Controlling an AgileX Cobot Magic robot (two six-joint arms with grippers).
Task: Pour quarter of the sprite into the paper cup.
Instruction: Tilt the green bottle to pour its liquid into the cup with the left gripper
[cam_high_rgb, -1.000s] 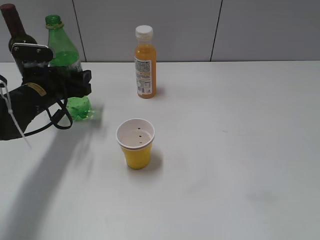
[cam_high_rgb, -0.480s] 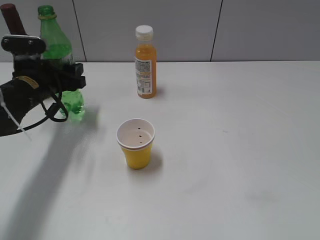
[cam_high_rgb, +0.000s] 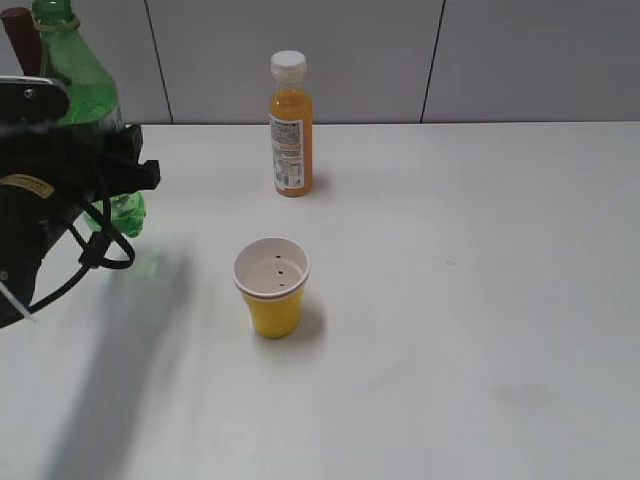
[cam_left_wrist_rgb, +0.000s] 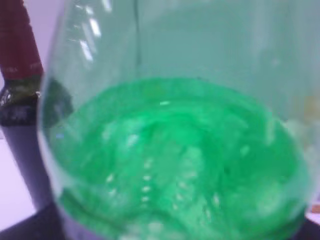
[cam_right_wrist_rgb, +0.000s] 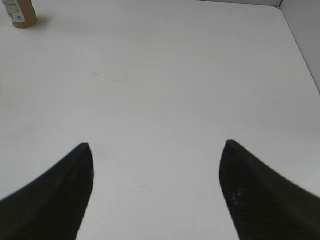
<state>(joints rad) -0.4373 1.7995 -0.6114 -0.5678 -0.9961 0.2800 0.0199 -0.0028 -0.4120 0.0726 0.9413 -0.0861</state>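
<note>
The tall translucent green plastic bottle (cam_high_rgb: 82, 100) is held lifted off the white desk (cam_high_rgb: 450, 300) by the left hand (cam_high_rgb: 95, 165). The yellow paper cup (cam_high_rgb: 271, 287) stands mid-desk. The right hand (cam_right_wrist_rgb: 156, 165) is spread wide. The orange juice bottle's (cam_high_rgb: 290, 125) label is unreadable.

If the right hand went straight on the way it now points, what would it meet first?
Likely nothing: ahead of the open right hand lies only bare table. The orange bottle stands far off to the left of that line, though depth is unclear.
</note>
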